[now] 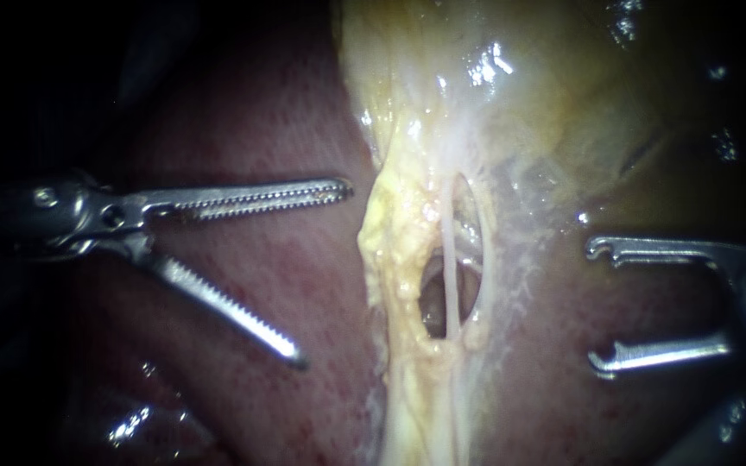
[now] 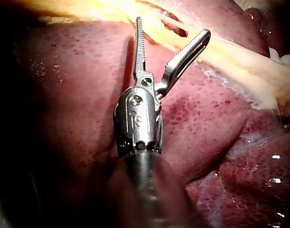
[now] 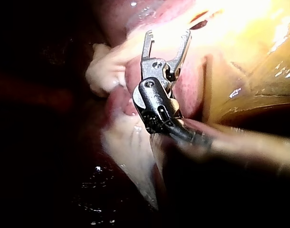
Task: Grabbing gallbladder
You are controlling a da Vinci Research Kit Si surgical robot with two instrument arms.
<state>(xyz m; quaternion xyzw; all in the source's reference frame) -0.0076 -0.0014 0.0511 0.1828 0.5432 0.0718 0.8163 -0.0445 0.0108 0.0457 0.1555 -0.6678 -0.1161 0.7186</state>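
Upper left & left edge of endoscope view black, unlit. Light strongest top centre; wet glints (image 1: 623, 24) top right, lower left.

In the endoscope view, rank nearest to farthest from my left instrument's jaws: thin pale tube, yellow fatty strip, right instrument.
1. Yellow fatty strip, just ahead of the left instrument, whose jaws are open.
2. Thin pale tube, in the window beyond the strip.
3. Right instrument, on the far side.

Over the liver (image 1: 261, 285), the left instrument (image 1: 323, 272) lies left of the tube (image 1: 451, 259), the right instrument (image 1: 596, 304) right.
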